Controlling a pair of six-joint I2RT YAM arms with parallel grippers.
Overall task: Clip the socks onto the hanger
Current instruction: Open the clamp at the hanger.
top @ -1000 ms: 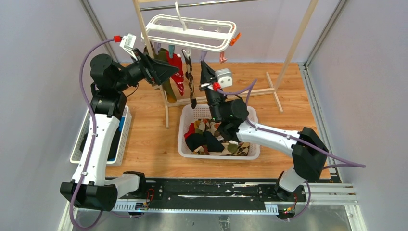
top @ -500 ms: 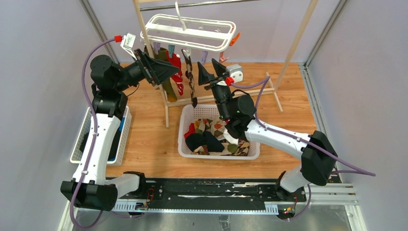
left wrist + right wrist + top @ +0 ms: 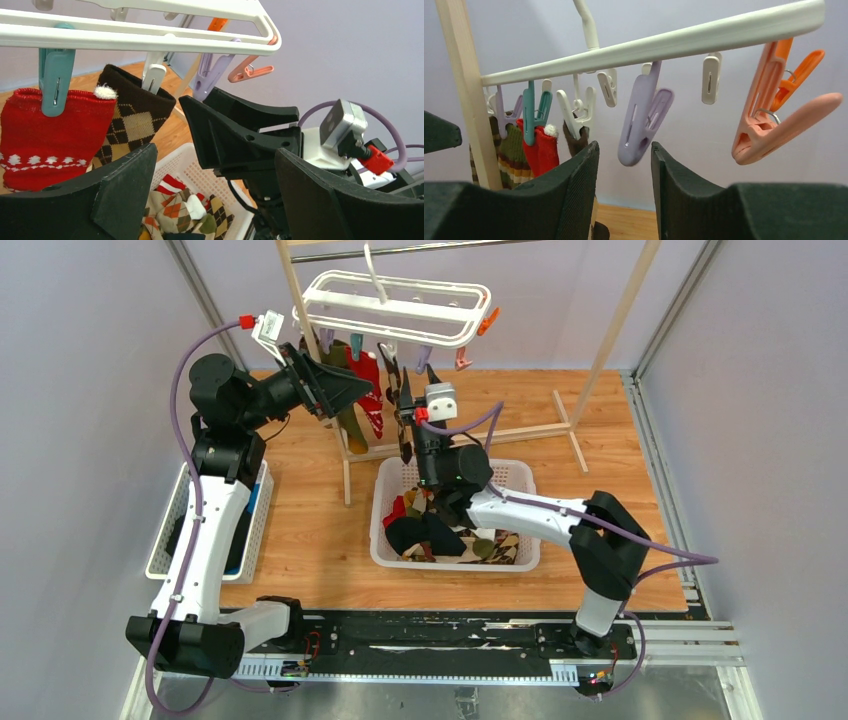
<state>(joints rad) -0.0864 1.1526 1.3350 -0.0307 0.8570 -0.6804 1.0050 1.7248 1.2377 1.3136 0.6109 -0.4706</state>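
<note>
The white hanger (image 3: 395, 308) hangs from the metal bar. A red sock (image 3: 368, 390), an olive-striped sock (image 3: 350, 425) and a brown argyle sock (image 3: 399, 425) hang clipped under it. More socks (image 3: 430, 530) lie in the basket. My left gripper (image 3: 345, 390) is open beside the red sock (image 3: 55, 130), holding nothing. My right gripper (image 3: 624, 145) points up, jaws partly open and empty. The lower end of a free lilac clip (image 3: 644, 117) hangs just above the gap. A peach clip (image 3: 779, 125) hangs to its right.
A white basket (image 3: 455, 566) stands on the wooden table under the hanger. A second basket (image 3: 165, 530) with a dark bundle sits at the left. The wooden rack's posts (image 3: 620, 330) rise behind, and one post (image 3: 466, 95) stands left of the clips.
The right gripper was shut beside the argyle sock, opened and swung right, then came back left under the lilac clip. The left arm has held still.
</note>
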